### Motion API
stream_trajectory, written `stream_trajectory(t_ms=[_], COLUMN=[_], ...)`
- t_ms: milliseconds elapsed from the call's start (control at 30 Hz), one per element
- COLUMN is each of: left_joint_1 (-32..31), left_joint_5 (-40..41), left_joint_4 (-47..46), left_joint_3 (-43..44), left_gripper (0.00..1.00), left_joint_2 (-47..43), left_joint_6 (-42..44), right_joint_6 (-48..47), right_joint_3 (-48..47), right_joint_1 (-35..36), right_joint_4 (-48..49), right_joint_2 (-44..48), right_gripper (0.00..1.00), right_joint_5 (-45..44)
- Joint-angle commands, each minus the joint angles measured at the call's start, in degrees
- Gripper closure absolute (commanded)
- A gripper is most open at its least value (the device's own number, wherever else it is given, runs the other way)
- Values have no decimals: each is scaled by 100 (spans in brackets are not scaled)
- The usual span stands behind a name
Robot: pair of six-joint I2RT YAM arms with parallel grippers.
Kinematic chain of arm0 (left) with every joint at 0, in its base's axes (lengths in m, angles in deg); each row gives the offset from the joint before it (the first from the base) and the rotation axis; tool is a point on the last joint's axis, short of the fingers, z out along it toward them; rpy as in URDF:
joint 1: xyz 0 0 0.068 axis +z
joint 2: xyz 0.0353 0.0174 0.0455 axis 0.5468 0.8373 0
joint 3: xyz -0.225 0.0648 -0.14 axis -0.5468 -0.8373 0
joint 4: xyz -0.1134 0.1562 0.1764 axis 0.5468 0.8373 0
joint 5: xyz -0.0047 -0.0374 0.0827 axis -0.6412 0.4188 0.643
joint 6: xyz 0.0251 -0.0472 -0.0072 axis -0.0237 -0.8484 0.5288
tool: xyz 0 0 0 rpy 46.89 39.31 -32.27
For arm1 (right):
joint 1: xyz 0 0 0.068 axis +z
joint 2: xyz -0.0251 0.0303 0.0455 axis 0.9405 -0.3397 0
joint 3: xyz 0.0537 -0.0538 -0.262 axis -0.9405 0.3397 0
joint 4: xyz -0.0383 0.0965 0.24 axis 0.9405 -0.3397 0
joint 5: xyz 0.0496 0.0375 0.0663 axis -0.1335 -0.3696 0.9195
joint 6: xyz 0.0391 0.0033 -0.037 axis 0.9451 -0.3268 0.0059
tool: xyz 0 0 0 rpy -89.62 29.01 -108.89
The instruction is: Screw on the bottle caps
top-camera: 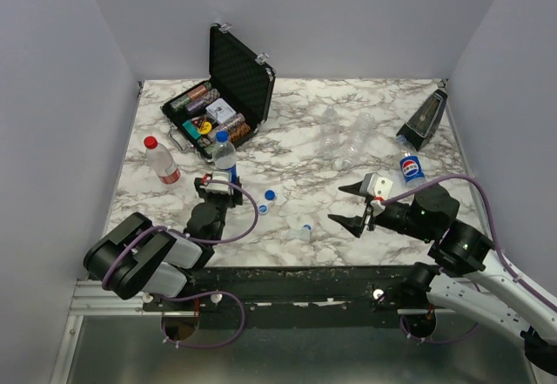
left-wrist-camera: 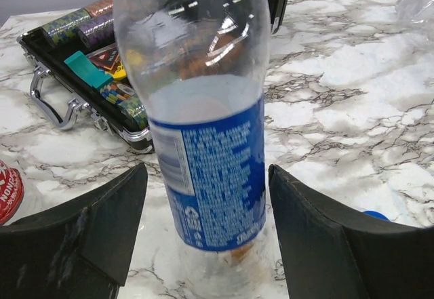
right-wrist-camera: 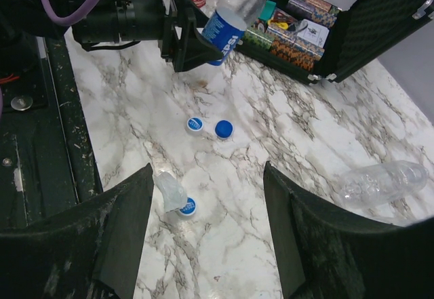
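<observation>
Left wrist view:
- blue-label bottle [left-wrist-camera: 203, 177]: neck and top cut off by the upper edge, so from here I cannot tell if it is capped.
- red-label bottle [left-wrist-camera: 8, 194]: only a sliver shows at the left edge.
- blue cap [left-wrist-camera: 375, 215]: mostly hidden behind a finger of the left tool [left-wrist-camera: 207, 173].
- case [left-wrist-camera: 88, 62]: lid runs out of frame.

Right wrist view:
- lower end of the blue-label bottle is partly behind the left tool.
- clear scrap [right-wrist-camera: 169, 192]: too indistinct to identify.

Top view:
- clear bottles [top-camera: 344, 131] nearly merge with the marble desk [top-camera: 296, 166]; count uncertain.
</observation>
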Motion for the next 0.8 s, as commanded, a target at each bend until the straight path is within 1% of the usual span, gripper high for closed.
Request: stream_trajectory(t_ms=[0, 100, 233, 300, 333, 367, 433, 467, 500, 533, 567, 600, 633, 667, 700, 733, 767], left_joint_1=[-48, -66, -101, -101, -101, -109, -101, -101, -92, -83, -83, -48, -22, 5, 48, 84, 93], left_joint_5=[183, 139, 86, 112, 147, 174, 253, 288, 314, 289, 227, 122, 52, -27, -133, -273, -405], left_joint_4=[-1978, -1978, -1978, -1978, -1978, -1978, -1925, -1751, -1244, 31, 1523, 2582, 3236, 3600, 4169, 4740, 5146], left_joint_3=[-126, -161, -232, -250, -267, -276, -250, -215, -101, 117, 502, 967, 1233, 1462, 1743, 1998, 2279], left_gripper=[23, 33, 52, 64, 69, 69, 66, 60, 54, 50, 42, 35, 31, 28, 27, 26, 24], left_joint_2=[-143, -134, -117, -108, -143, -213, -406, -616, -887, -1308, -1712, -2056, -2198, -2243, -2287, -2314, -2271], left_joint_6=[-91, -161, -267, -319, -355, -407, -512, -670, -793, -942, -1179, -1320, -1296, -1243, -1234, -1225, -1138], right_joint_6=[-23, -32, -23, 12, 82, 169, 319, 407, 512, 617, 688, 767, 846, 943, 1048, 1128, 1154], right_joint_3=[-6, -6, 3, 12, 3, -14, -58, -102, -137, -163, -190, -208, -216, -225, -243, -260, -260], right_joint_1=[25, 16, 16, 16, 16, 16, 16, 16, 16, 16, 16, 16, 16, 16, 16, 16, 25], right_joint_4=[64, 65, 56, 56, 56, 56, 3, -41, -76, -85, -137, -155, -181, -199, -208, -243, -261], right_joint_2=[14, 32, 58, 50, 41, 23, -73, -117, -170, -231, -275, -311, -346, -372, -399, -434, -469], right_gripper=[27, 27, 27, 27, 27, 27, 27, 27, 27, 27, 27, 26, 26, 25, 25, 20, 19], right_joint_5=[24, 16, -2, -2, -19, -72, -142, -212, -326, -432, -528, -616, -722, -836, -924, -1003, -1047])
